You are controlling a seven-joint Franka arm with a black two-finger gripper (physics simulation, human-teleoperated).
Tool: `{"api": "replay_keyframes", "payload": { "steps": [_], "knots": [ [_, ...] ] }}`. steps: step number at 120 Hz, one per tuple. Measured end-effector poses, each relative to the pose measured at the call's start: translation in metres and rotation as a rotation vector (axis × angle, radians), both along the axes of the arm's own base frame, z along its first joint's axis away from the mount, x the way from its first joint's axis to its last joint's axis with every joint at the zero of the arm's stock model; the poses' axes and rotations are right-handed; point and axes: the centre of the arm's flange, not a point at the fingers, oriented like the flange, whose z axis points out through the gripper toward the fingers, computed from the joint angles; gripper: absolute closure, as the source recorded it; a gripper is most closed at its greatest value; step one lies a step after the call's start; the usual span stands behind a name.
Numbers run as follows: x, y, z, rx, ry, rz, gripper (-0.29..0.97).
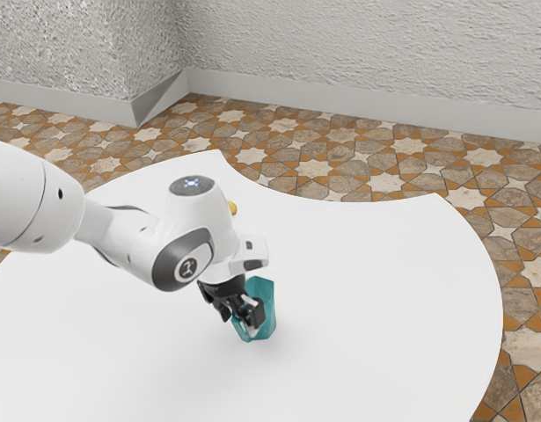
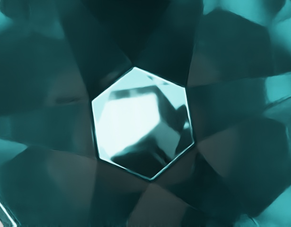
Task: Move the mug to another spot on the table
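And from the exterior view's left comes the white arm (image 1: 120, 237), stretched low across the counter (image 1: 384, 290), wrist bent down towards the surface. Just behind its elbow sits a tiny yellowish speck (image 1: 233, 208), too small to name.

Moving along to the business end: the black jaws are right down on the teal mug (image 1: 263, 308), at the side of it that faces the arm. Are they pinching the wall or just resting against it? I cannot tell from here, because the dark metal and the see-through teal run together.

The mug is on the near-middle part of the counter, directly below the wrist. It looks a touch tilted, mouth leaning towards the exterior view's right and base tucked back under the arm. I can't say whether that base is resting on the counter or just off it.

The wrist camera looks straight down the inside, faceted walls closing on a pale hexagonal bottom (image 2: 143, 127). So the mug's long axis runs in line with the hand, mouth towards it, and there is no reaching left to do. If the hold is good, my read is that the next move goes up and across.

Further right lies plenty of bare white counter to set it down on, ending at the patterned tile floor (image 1: 516, 290)
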Motion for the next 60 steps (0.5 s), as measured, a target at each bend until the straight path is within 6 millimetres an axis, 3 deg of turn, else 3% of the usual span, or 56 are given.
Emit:
{"api": "replay_keyframes", "payload": {
  "steps": [30, 60],
  "knots": [
    [0.0012, -0.0012, 0.0008, -0.006, -0.026, -0.016, 0.37],
    [0.0033, -0.0033, 0.0037, -0.002, -0.045, -0.036, 0.41]
  ]
}}
